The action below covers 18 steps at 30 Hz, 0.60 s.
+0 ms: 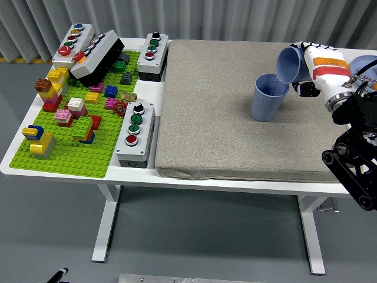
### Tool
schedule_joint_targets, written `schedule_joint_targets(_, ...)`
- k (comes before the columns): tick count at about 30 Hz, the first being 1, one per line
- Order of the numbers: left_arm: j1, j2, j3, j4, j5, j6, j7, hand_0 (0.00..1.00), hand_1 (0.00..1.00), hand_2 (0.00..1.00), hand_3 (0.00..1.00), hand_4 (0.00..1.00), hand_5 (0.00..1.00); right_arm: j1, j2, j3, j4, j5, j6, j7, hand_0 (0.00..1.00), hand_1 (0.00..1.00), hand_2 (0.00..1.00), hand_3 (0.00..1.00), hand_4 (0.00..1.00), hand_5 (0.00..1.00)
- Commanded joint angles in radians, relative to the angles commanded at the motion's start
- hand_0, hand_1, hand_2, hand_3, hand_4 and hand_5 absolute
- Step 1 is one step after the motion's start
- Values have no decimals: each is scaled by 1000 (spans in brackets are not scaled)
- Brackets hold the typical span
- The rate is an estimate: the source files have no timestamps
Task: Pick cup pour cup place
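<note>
One cup (291, 65) hides hand (312, 71) fingers.

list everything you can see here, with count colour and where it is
standing cup: 1, blue, upright on the mat, right of centre
tilted cup: 1, blue, held tipped over the standing cup's mouth
mat: 1, grey-beige, covering the table's middle and right
table: 1, white
baseplate: 1, green, left side of the table
bricks: many, mixed colours, on the baseplate
button boxes: 4, grey and one black, on and beside the baseplate
right hand: 1, white with orange band, gripping the tilted cup
right arm: 1, black, right edge
</note>
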Motion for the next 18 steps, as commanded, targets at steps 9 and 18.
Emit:
schedule_joint_targets(9, -5, 2, -4, 0, -1, 1, -2, 870, 834, 898, 793, 651, 998, 105, -88, -155, 11, -5, 41, -25, 790, 638, 530, 636, 692, 12)
schedule_joint_targets(18, -6, 3, -4, 0, -2, 1, -2, 871, 834, 898, 795, 652, 998, 113, -95, -170, 8, 4, 45, -25, 790, 639, 531, 636, 693, 11)
